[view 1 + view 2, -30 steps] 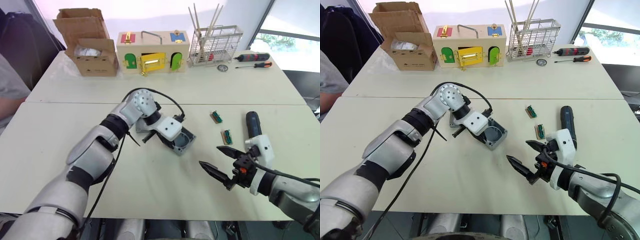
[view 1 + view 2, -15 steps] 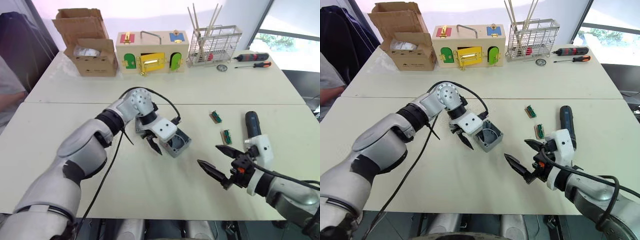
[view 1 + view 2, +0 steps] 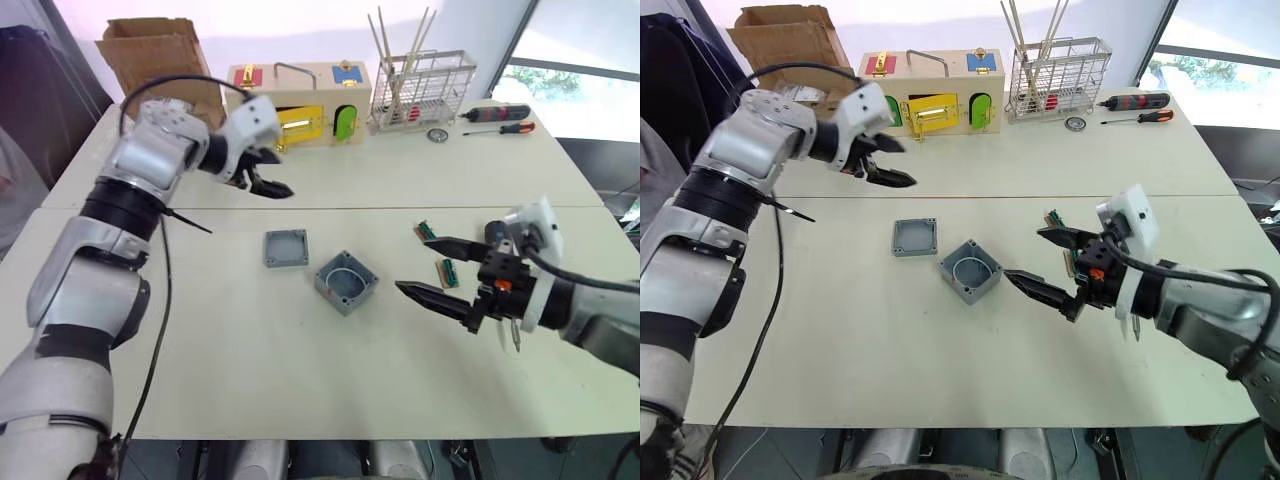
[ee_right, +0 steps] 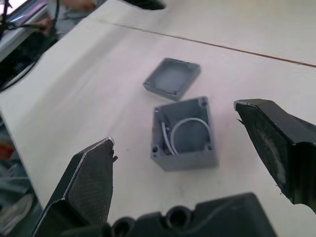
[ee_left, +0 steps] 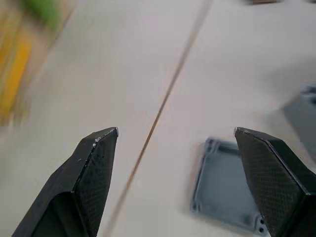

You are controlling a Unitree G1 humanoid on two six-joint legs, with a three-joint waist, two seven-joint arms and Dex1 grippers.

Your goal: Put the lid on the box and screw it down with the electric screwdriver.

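White table [image 3: 300, 370] bears lid [image 3: 285, 248] beside open box [image 3: 346, 283]; both pincers gape, empty.

silver-grey segmented arms with black joint bands, white wrist housings, loose black cable looping along left arm. left gripper [image 3: 268, 172] and right gripper [image 3: 432, 270]: black pointed fingers, textured pads [image 5: 261, 168].

Two white tables [image 3: 300, 370] butted along seam. Near table, centre: lid [image 3: 286, 248], rim up, just beside open box [image 3: 346, 282]; right: two small green parts [image 3: 430, 232]. Far edge: cardboard box [image 3: 150, 55], wooden latch box [image 3: 300, 90], wire rack [image 3: 420, 90], hand screwdrivers [image 3: 500, 118].
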